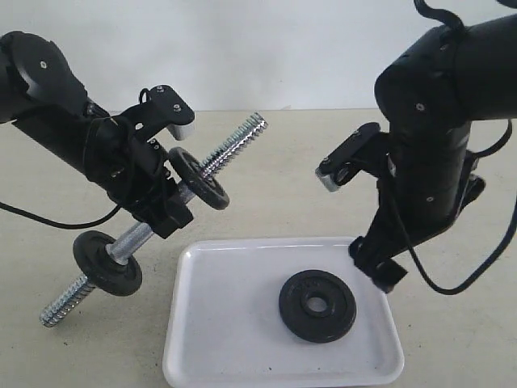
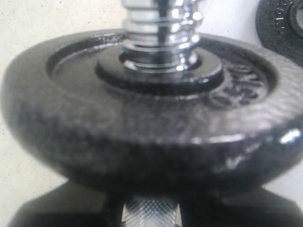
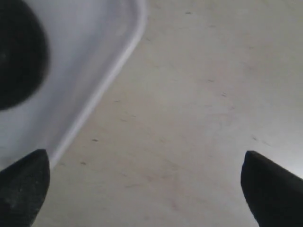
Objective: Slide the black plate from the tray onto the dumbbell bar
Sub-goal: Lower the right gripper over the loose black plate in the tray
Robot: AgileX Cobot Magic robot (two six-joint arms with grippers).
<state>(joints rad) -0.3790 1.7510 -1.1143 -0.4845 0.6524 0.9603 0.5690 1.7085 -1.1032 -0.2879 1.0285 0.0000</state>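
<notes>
My left claw (image 1: 166, 212) is clamped on the knurled middle of the dumbbell bar (image 1: 234, 144) and holds it tilted — one threaded end high toward the back, the other low near the table (image 1: 307, 178). Two black discs ride on the bar, one (image 1: 199, 178) just above my grip and one (image 1: 107, 263) below it. My right claw (image 3: 147, 189) has its fingers wide apart with nothing between them, and it hangs over the table just off the tray (image 1: 218, 339) at its far right corner. The black plate (image 1: 317, 305) lies flat in the tray, right of the middle — near my right claw, untouched.
</notes>
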